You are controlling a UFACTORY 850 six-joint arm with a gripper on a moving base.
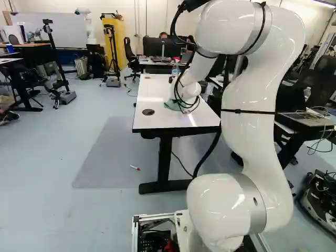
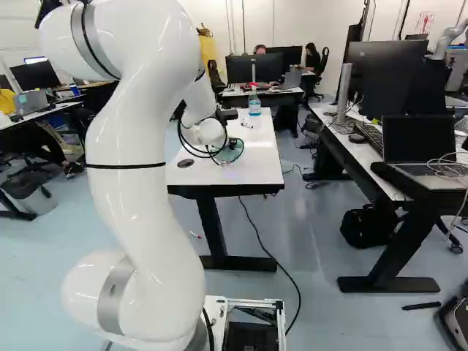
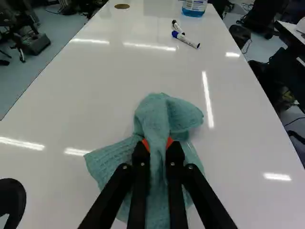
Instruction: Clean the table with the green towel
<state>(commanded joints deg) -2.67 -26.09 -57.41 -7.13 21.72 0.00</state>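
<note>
Pinching the green towel (image 3: 153, 114) by a bunched fold, the gripper (image 2: 223, 150), loose cloth ahead and beneath.

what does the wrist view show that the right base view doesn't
Only the wrist view shows the orange pads of the claw, with the green towel gripped between them. Only the right base view shows the open laptop at its right and the arm's big white links. Both show the white table, the towel and the bottle of blue liquid.
</note>
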